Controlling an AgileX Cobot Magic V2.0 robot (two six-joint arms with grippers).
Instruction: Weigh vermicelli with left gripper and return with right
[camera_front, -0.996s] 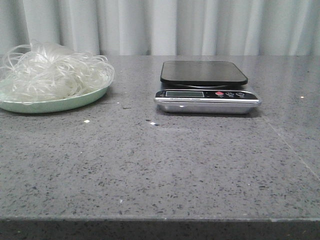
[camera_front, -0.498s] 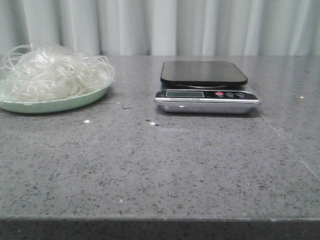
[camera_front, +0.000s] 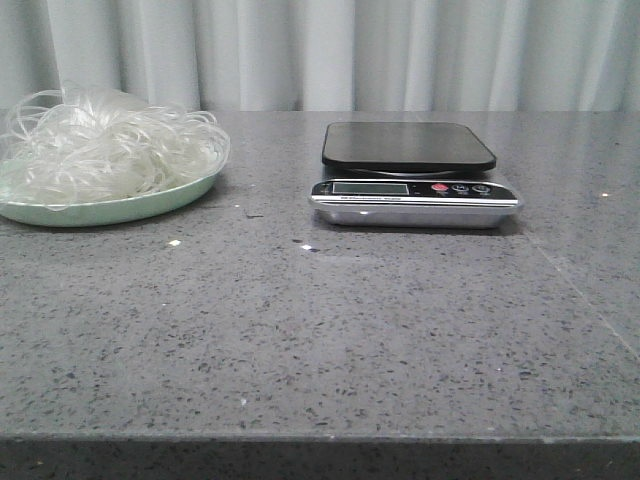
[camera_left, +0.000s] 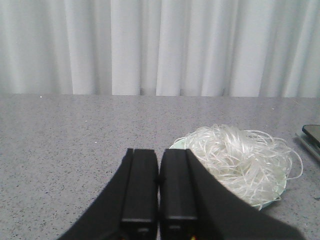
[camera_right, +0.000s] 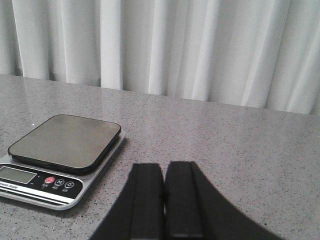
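Where the front view looks across the grey tabletop (camera_front: 330, 330), vermicelli (camera_front: 105, 140) heaps on a green plate (camera_front: 120, 208) far left; scale (camera_front: 413, 175) centre, unobstructed. Left wrist: left end effector (camera_left: 159, 195) pressed together, vermicelli just beyond. Right wrist: right end effector (camera_right: 164, 200) together, scale nearby.
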